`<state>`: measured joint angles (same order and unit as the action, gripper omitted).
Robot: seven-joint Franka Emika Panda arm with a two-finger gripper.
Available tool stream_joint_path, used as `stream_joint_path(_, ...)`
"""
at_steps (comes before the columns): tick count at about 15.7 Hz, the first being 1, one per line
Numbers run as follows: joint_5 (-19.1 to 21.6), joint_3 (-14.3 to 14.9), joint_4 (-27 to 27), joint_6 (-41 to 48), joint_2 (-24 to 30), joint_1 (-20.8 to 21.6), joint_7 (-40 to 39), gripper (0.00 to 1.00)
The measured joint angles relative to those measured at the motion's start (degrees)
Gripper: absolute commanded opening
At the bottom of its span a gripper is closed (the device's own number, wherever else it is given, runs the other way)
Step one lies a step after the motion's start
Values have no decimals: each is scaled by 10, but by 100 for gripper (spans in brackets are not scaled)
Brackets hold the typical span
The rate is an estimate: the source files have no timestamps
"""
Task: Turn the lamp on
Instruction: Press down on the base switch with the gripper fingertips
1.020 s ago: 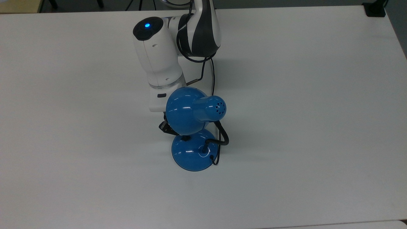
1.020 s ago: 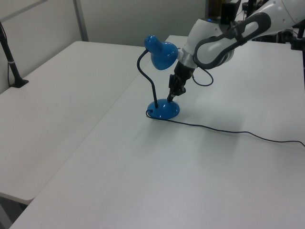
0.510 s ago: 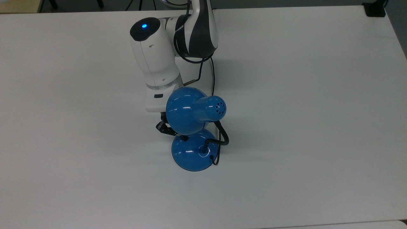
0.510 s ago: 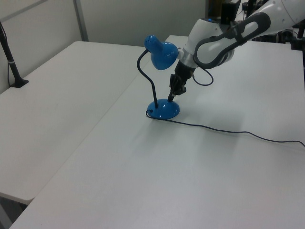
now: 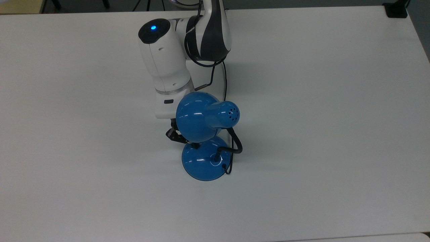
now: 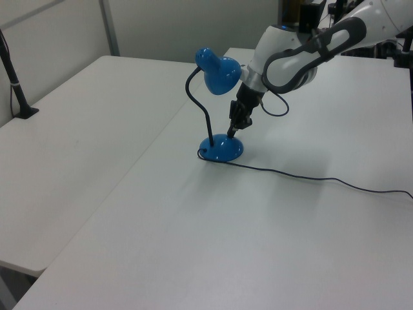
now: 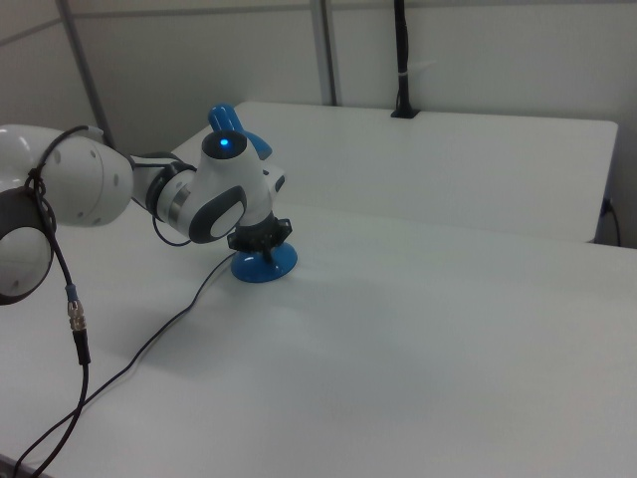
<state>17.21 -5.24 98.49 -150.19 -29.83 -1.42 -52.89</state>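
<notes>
The blue lamp stands mid-table with its domed base (image 5: 205, 164) under the bell-shaped shade (image 5: 196, 117). A black gooseneck (image 5: 235, 141) joins the two. In the left view the base (image 6: 221, 149) sits below the shade (image 6: 218, 70). My gripper (image 6: 230, 132) points down, shut, with its tip on the base's upper side where the small black switch (image 5: 195, 146) sits. From above, the shade hides most of the gripper (image 5: 192, 144). In the right view the gripper (image 7: 261, 241) sits right over the base (image 7: 267, 265).
The lamp's thin black cord (image 6: 303, 175) runs from the base across the white table (image 5: 319, 101) toward the left view's right. A black clamp post (image 6: 16, 90) stands on the neighbouring table. A loose cable with a connector (image 7: 78, 329) hangs in the right view's foreground.
The arm's wrist drifted slightly toward the top view's left, then back a little. The gripper tip stays at the switch, and the lamp has barely shifted.
</notes>
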Motion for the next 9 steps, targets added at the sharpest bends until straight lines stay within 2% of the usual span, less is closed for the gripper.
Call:
stream_joint_path(3,-6,-1,-1,0,-1,3,-4,0)
stream_joint_path(9,-68,-2,-3,0,-2,8,-6,0)
